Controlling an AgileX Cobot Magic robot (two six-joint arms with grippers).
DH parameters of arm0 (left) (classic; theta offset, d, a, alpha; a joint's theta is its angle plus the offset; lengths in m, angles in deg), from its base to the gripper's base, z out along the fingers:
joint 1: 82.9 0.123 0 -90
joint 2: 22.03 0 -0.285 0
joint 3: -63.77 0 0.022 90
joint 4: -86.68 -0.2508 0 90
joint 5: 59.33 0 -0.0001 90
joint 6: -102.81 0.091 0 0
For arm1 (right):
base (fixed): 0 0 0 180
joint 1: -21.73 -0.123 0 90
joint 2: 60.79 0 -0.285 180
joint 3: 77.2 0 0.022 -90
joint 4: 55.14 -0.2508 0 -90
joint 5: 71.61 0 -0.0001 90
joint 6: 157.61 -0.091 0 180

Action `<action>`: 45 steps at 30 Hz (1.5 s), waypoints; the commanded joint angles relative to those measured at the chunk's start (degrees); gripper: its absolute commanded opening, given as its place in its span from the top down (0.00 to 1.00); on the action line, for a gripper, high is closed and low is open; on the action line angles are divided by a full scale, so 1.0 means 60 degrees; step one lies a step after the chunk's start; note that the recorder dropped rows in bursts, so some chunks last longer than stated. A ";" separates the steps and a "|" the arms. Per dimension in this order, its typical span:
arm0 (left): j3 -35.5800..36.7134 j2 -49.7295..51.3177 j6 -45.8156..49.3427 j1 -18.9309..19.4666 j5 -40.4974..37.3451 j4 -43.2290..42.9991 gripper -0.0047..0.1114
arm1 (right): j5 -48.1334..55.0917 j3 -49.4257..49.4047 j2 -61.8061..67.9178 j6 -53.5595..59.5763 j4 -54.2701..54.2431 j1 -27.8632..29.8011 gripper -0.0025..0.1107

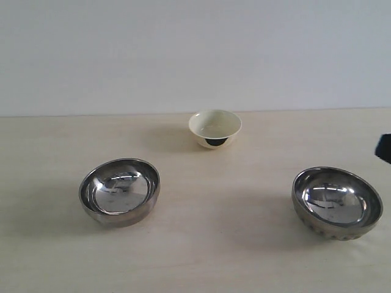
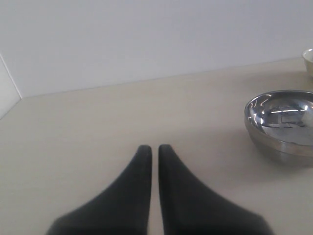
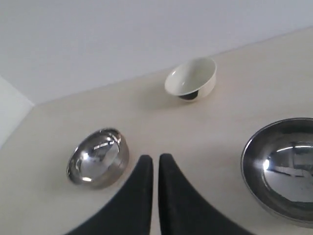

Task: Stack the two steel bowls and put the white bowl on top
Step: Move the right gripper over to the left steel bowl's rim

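Two steel bowls stand apart and upright on the table: one at the left [image 1: 120, 192] [image 2: 281, 122] [image 3: 98, 157], one at the right [image 1: 336, 203] [image 3: 281, 169]. The white bowl [image 1: 215, 128] [image 3: 190, 79], with a dark patch low on its side, sits farther back between them, and only its edge [image 2: 309, 61] shows in the left wrist view. My left gripper [image 2: 155, 147] is shut and empty above bare table, off to the side of the left steel bowl. My right gripper [image 3: 155, 156] is shut and empty, hovering short of the two steel bowls.
The pale wooden table [image 1: 214, 244] runs back to a plain white wall [image 1: 195, 55]. A dark bit of the right arm [image 1: 383, 148] shows at the right edge of the exterior view.
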 commanded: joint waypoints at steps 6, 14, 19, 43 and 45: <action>0.0033 -0.0036 -0.0094 0.0028 0.0075 0.0081 0.93 | 0.1613 0.2491 0.4230 0.2045 -0.1012 -0.0232 0.98; 0.0033 -0.0036 -0.0094 0.0028 0.0075 0.0081 0.93 | -0.0217 0.4304 0.7052 0.2052 -0.0987 -0.3068 0.98; 0.0033 -0.0036 -0.0094 0.0028 0.0075 0.0081 0.93 | -0.0146 0.5667 0.9122 0.1852 -0.0987 -0.3802 0.98; 0.0033 -0.0036 -0.0094 0.0028 0.0075 0.0081 0.93 | 0.2978 1.1210 1.3359 -0.6362 0.7971 -0.4791 0.66; 0.0033 -0.0036 -0.0094 0.0028 0.0075 0.0081 0.93 | 0.3180 1.1544 1.3651 -0.6434 0.7988 -0.4791 0.66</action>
